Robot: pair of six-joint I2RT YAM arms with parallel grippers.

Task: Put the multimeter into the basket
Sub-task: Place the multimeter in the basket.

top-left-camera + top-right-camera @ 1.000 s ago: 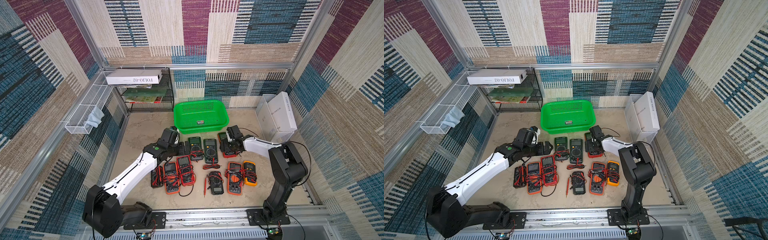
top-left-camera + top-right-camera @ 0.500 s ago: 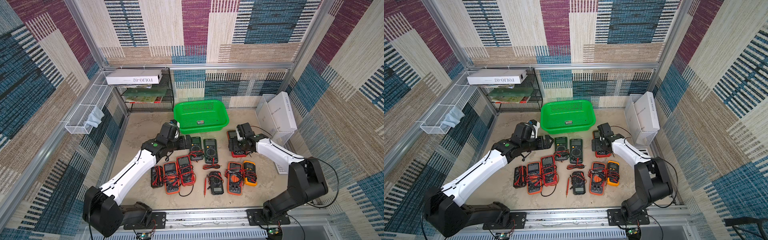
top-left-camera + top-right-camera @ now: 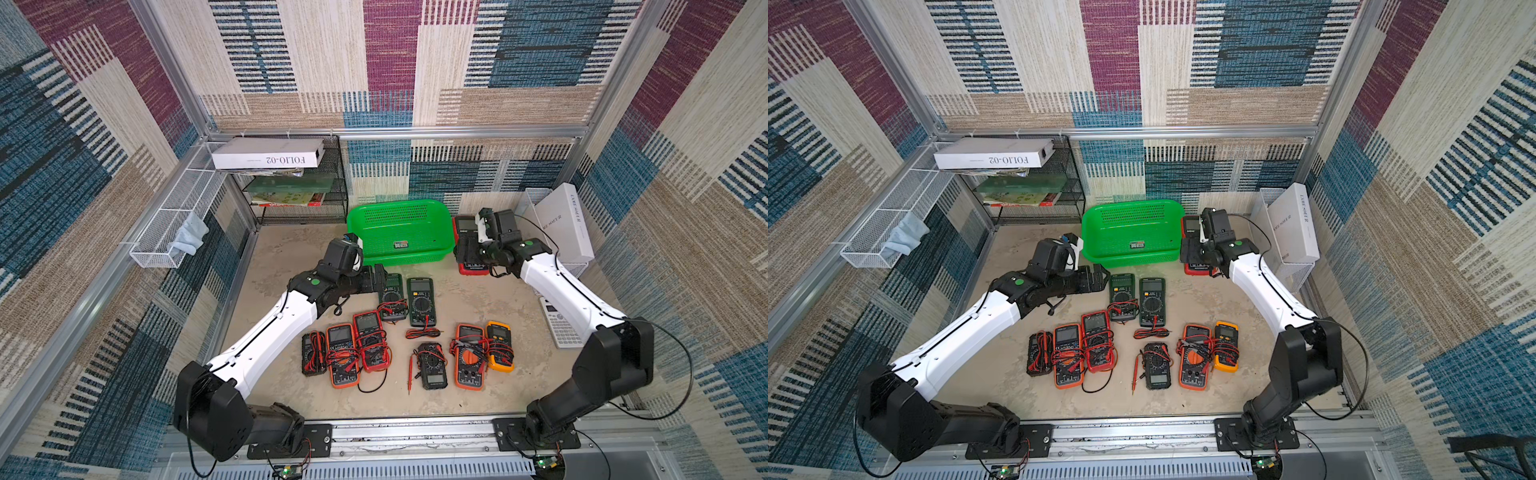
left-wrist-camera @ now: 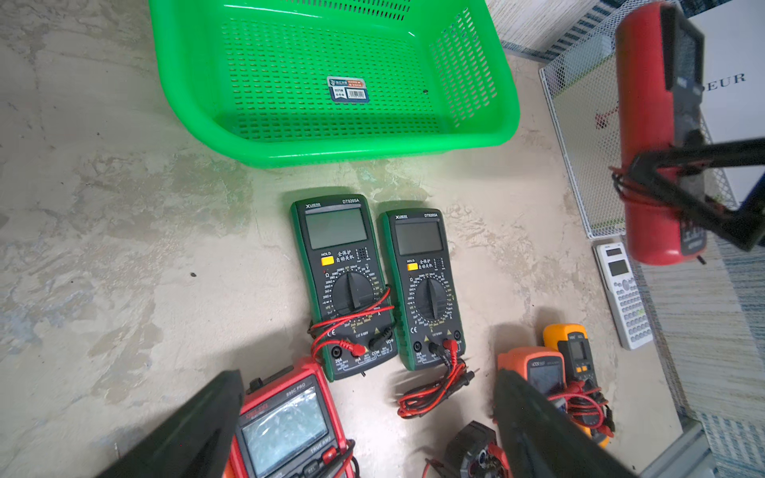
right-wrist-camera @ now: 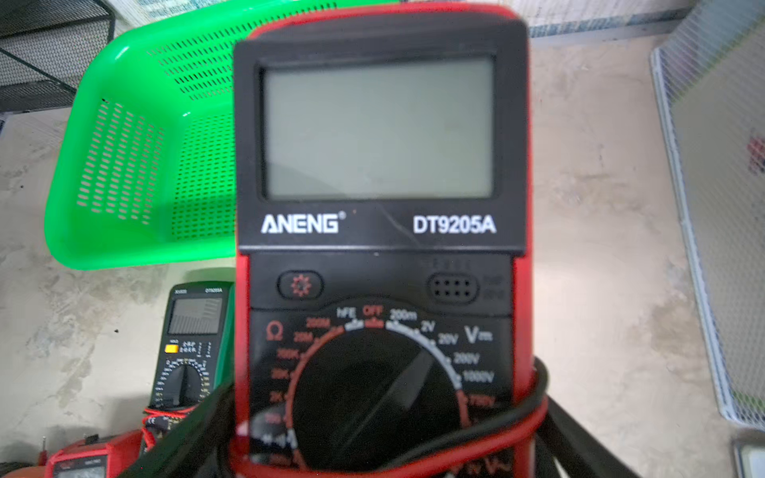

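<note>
The bright green basket [image 3: 361, 216] [image 3: 1096, 249] [image 4: 331, 153] [image 5: 124, 165] stands at the back middle of the table with only a label inside. A red and black multimeter [image 3: 466, 225] [image 3: 1191, 224] [image 4: 645, 145] [image 5: 376, 165], wound with red and black leads, hangs above the table just right of the basket. My right gripper [image 3: 471, 253] [image 3: 1196, 254] [image 5: 381, 434] is shut on its lower body. My left gripper [image 3: 380, 276] [image 3: 1098, 278] [image 4: 368, 385] is open and holds nothing. It hovers in front of the basket, near two green multimeters [image 3: 392, 297] [image 4: 347, 281].
Several more multimeters [image 3: 361, 345] [image 3: 1196, 357] with loose leads lie in rows across the front half of the table. A white calculator [image 3: 557, 322] lies at the right. A white wire tray with a white box [image 3: 561, 224] stands back right, and a black mesh rack [image 3: 299, 187] back left.
My right gripper has taken hold of the red multimeter and carried it up and back, beside the basket. The left arm has shifted slightly and stayed open.
</note>
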